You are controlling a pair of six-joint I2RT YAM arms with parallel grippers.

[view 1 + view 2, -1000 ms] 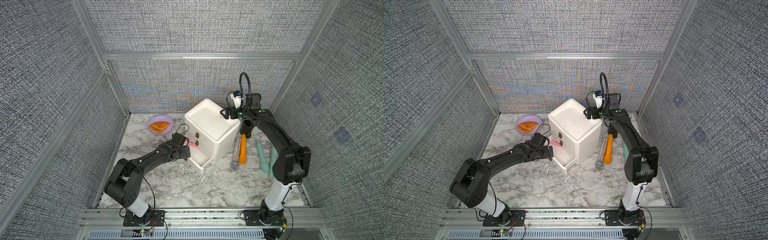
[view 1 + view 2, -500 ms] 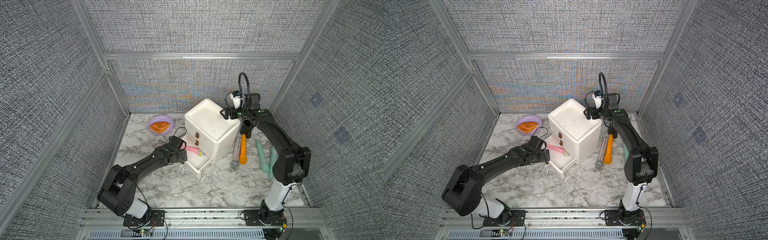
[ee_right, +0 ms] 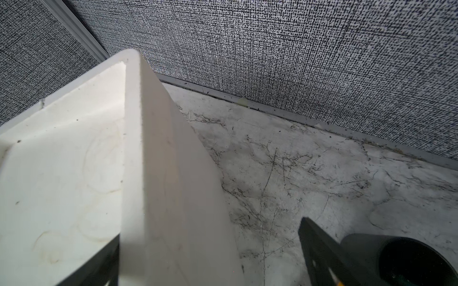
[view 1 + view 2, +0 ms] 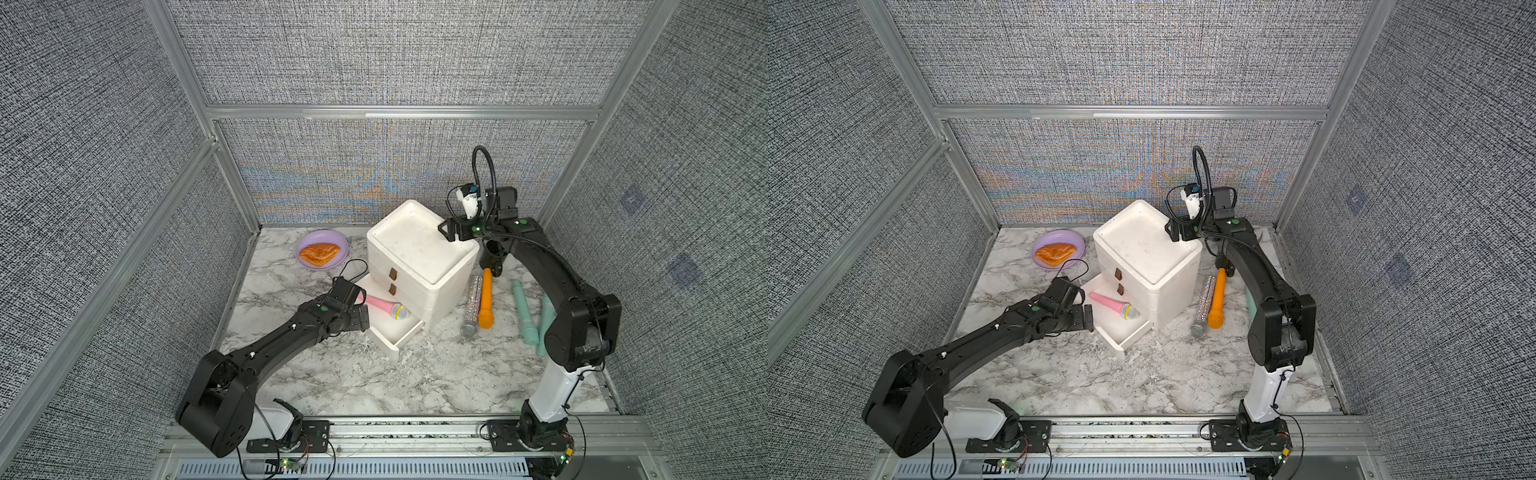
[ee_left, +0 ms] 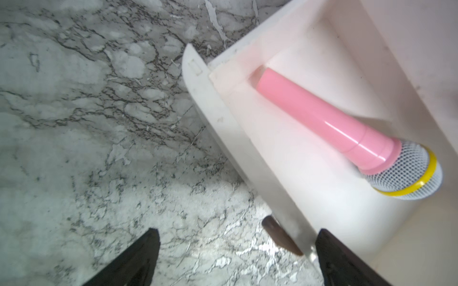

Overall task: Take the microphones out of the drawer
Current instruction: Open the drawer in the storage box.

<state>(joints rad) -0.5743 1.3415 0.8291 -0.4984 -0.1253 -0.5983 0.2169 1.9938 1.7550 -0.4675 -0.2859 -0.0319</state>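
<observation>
Microphone (image 4: 384, 306), pink with a yellow-banded mesh head, lies slantwise on the floor of the bottom drawer (image 4: 399, 338). The drawer stands well out of the white cabinet (image 4: 451, 286), so the microphone is open to a reach from above. The left hand (image 4: 360, 318) hangs at the drawer's front panel, fingers apart and empty, seemingly poised to go in for the pink shaft. The right hand (image 4: 451, 230), fingers also apart, straddles the cabinet's top rim, likely to steady it. On the worktop (image 4: 353, 382), a purple bowl (image 4: 305, 243) holds a pastry (image 4: 320, 254), and other microphones (image 4: 485, 301) lie beside the cabinet.
</observation>
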